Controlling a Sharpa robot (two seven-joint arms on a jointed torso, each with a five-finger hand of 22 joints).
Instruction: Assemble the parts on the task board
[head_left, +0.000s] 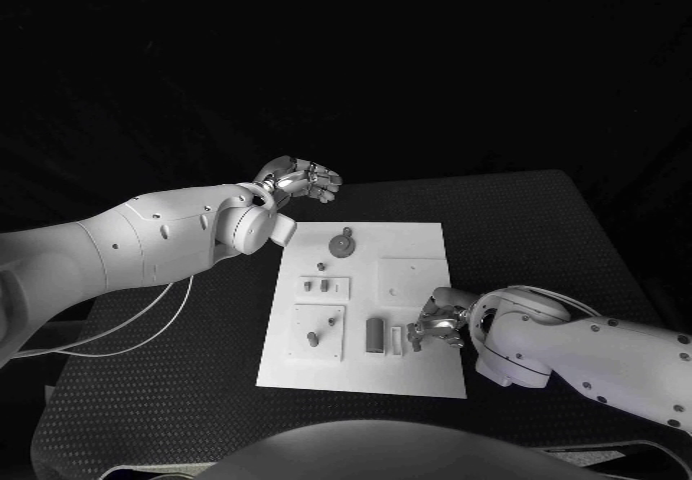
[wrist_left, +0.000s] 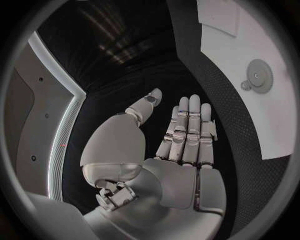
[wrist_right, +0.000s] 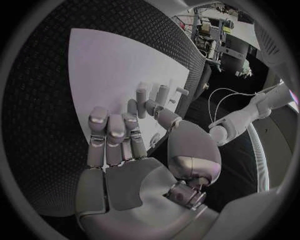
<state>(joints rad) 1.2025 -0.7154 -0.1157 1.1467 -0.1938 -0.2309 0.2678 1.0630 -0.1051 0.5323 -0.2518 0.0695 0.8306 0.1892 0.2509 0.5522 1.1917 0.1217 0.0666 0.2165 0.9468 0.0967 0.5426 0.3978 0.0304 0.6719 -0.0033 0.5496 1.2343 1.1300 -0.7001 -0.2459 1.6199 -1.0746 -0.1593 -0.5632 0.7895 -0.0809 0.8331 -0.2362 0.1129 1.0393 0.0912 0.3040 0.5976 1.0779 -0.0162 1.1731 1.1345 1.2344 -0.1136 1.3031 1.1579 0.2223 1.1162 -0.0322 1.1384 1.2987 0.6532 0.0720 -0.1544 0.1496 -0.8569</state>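
Note:
The white task board lies in the middle of the black table. On it are a grey gear, a small block with pegs, a plate with pegs, an upright grey part and an empty white holder near the front. My right hand hovers over the board's right front edge, its fingers reaching toward those parts. Its thumb and fingers are a little apart with a small grey part between them. My left hand hangs off the board's far left corner, fingers straight and empty, with the gear to its side.
A flat square plate lies on the board's right half. White cables loop over the table to the left of the board. Bare black mat stretches to the right of the board and in front of it.

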